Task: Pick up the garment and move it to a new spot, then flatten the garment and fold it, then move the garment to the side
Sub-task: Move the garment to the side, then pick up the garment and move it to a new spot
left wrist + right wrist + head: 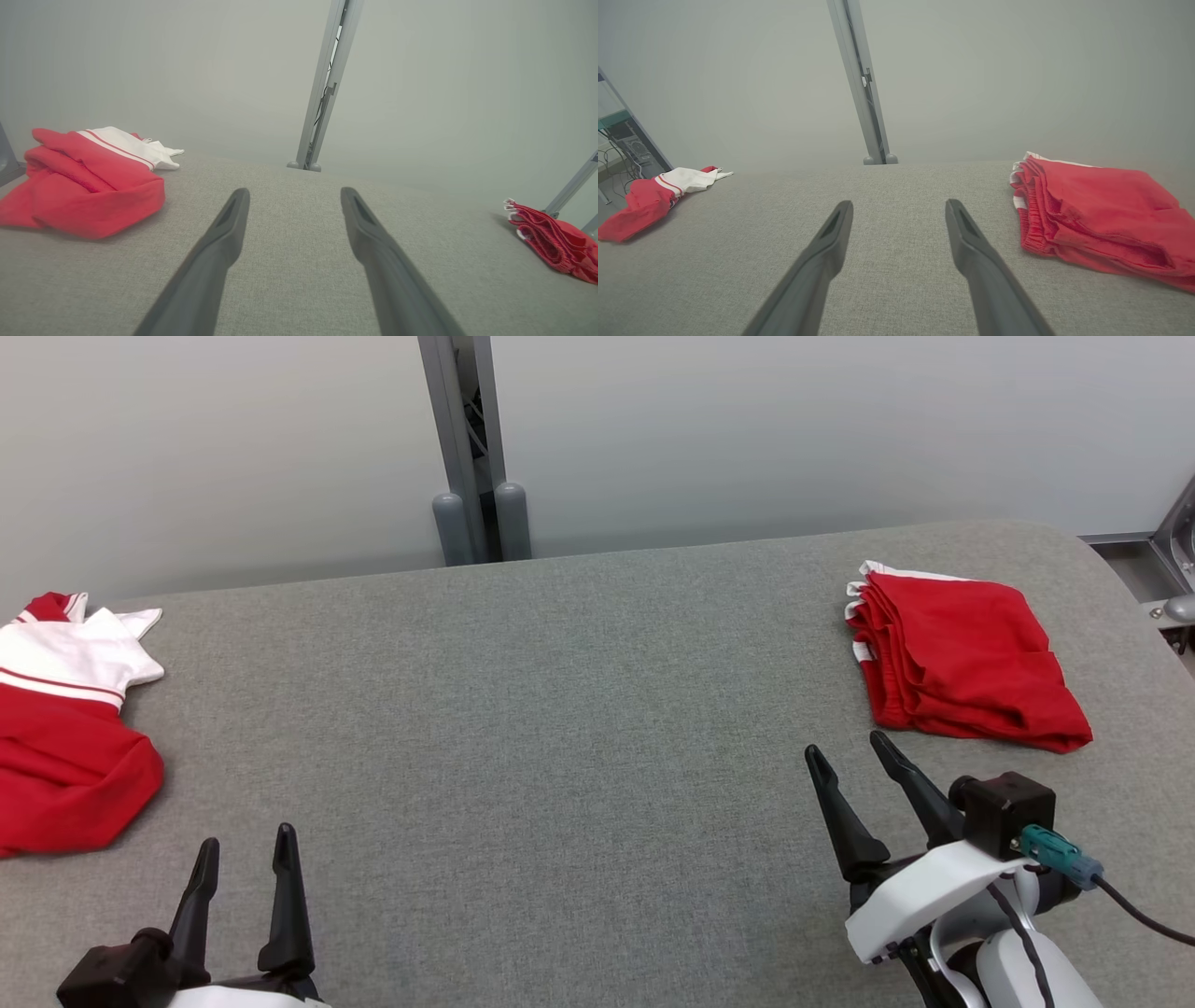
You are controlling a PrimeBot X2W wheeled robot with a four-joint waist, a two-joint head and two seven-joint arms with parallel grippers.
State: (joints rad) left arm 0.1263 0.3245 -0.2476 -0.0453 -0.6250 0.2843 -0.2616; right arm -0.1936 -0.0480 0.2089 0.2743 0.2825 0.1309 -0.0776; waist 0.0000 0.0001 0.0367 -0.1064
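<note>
A crumpled red and white garment (65, 719) lies at the table's left edge, also seen in the left wrist view (88, 179) and far left in the right wrist view (654, 198). A folded red garment with white trim (962, 653) rests at the right side of the table (1101, 214) (556, 240). My left gripper (245, 849) stands open near the front left, a little right of the crumpled garment, nothing between its fingers (224, 233). My right gripper (848, 751) is open just in front of the folded garment, also holding nothing.
The grey fabric-covered table (560, 709) stretches wide between the two garments. A grey metal post (471, 448) rises behind the table's far edge against a pale wall. Metal hardware (1176, 569) sits off the table's right corner.
</note>
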